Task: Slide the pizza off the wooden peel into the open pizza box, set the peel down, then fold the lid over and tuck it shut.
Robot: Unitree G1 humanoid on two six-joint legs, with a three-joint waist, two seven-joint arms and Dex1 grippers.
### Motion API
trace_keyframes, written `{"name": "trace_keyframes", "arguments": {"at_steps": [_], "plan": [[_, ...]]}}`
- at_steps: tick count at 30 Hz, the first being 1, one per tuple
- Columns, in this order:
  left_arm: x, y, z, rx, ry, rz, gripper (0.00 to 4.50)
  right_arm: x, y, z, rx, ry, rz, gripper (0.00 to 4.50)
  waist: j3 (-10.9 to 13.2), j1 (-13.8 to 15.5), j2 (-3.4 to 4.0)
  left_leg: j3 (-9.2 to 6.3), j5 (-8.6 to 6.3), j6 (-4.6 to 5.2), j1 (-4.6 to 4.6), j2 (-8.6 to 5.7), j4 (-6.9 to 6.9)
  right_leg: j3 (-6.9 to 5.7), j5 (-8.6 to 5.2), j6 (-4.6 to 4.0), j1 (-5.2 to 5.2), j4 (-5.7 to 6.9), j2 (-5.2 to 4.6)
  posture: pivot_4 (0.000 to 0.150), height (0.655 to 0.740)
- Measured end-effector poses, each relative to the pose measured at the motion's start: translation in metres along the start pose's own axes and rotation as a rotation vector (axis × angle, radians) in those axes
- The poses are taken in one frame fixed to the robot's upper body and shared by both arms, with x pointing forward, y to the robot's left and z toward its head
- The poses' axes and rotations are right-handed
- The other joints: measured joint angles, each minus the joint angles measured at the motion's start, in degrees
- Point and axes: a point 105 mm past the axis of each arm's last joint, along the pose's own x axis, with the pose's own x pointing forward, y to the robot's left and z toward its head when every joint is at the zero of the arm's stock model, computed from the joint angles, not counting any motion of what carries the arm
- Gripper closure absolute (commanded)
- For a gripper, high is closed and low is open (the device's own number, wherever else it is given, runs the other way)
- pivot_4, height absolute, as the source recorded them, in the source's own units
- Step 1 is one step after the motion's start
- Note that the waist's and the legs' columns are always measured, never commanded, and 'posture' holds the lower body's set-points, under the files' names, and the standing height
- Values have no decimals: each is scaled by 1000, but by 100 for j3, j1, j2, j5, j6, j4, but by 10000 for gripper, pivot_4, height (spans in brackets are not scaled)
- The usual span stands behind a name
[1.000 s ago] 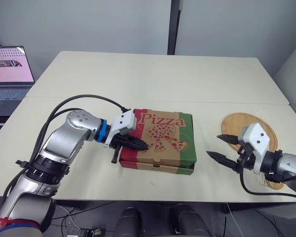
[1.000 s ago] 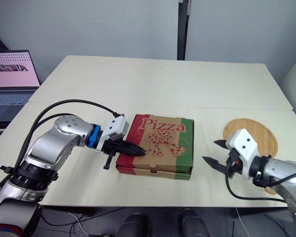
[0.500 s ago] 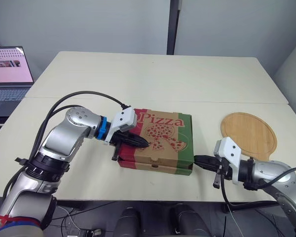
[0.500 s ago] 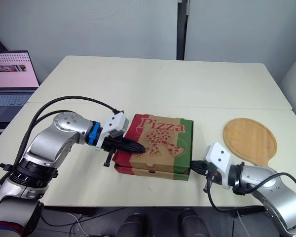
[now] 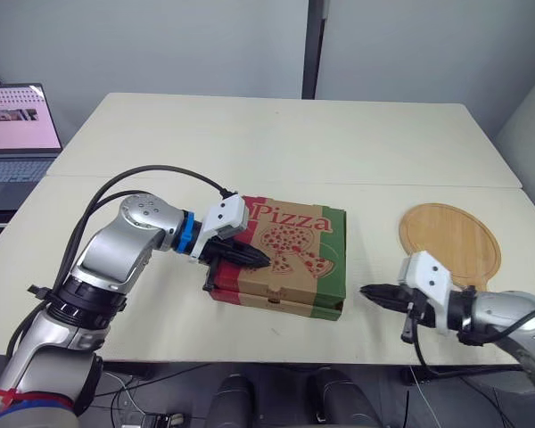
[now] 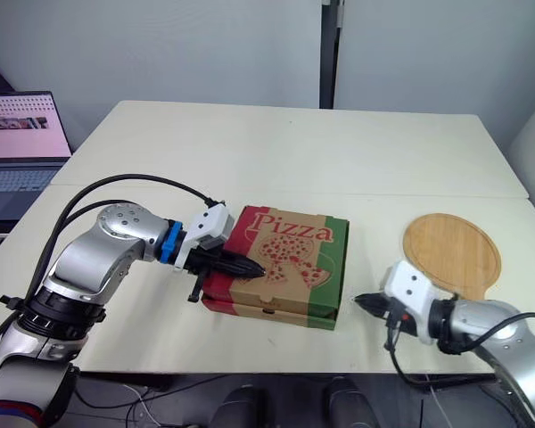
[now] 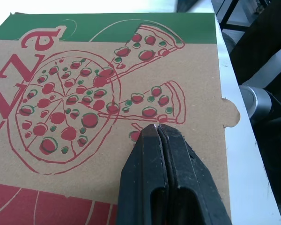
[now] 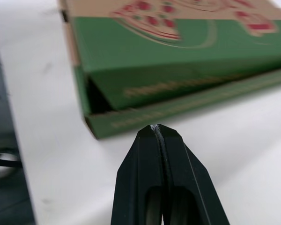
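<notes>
One pizza box (image 5: 281, 259) lies on the table (image 5: 250, 143) with its printed lid (image 7: 107, 84) folded down over the base, so what it holds is hidden. The left gripper (image 5: 264, 260) has its two black fingers pressed together, and their tips rest on the lid directly beneath them, near the drawn slices, as if pinning the lid flat. The right gripper (image 5: 366, 291) also has its fingers together, empty, low over the table. The box's green side wall (image 8: 178, 61) lies straight ahead of its tips, near but not touching.

In the right wrist view, a dark gap (image 8: 96, 98) shows at the corner of that wall, where the lid's flap sits inside the base but is not fully pressed down. Judging by that, the tuck is the step not yet done.

The box's longer axis runs from one gripper toward the other, so a push from the right gripper would travel along it against the left gripper's hold. The right arm is the nearer one to the loose corner.

Beyond the right gripper, on the side away from the box, the wooden peel (image 5: 450, 241) lies flat and bare. A laptop (image 5: 18, 134) stands well off behind the left arm.
</notes>
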Motion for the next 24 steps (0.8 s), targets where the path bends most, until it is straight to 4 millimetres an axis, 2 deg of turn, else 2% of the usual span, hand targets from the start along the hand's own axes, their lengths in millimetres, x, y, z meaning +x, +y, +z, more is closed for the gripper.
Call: {"name": "trace_keyframes", "arguments": {"at_steps": [2,4,6,8,13,17,20,24], "plan": [[0,0,0,-1,1,0,45000,-7,-11,4,-12,-11,-44,44466,0,-4,0,-1,0,0,1,1,-1,-1,0,0,0,0,1,1500,7306],[0,0,0,-1,2,0,45000,-4,-16,19,-12,-85,-56,44466,0,-37,0,-1,0,0,4,4,-1,1,0,0,0,3,4,1500,7306],[0,0,0,0,2,0,45000,3,-11,39,-23,-167,-24,44466,0,-52,0,-4,0,0,4,5,-2,-1,0,0,0,5,4,1500,7306],[-1,0,0,-1,3,0,45000,12,-1,47,-32,-195,26,44466,0,-43,0,-7,0,0,1,4,-2,-3,0,0,0,3,5,1500,7306],[-5,1,3,-2,-21,12,45000,34,21,36,-22,-155,129,44466,0,-3,0,-4,0,0,-2,1,0,-2,0,0,-2,0,1,1500,7306],[-32,6,11,-15,-43,88,45000,40,25,32,-39,-138,143,44466,0,-21,0,-3,0,0,1,4,-2,-2,-1,-2,-4,2,2,1500,7306],[-56,13,8,-6,0,165,45000,41,27,32,-40,-143,149,44466,0,-24,0,-4,0,0,2,5,-2,-3,-1,-2,-4,4,4,1500,7306],[-90,21,-15,9,140,275,45000,43,28,32,-53,-143,154,44466,0,-25,1,-1,0,0,2,5,-4,-2,-3,-5,-5,2,3,1500,7306]]}}
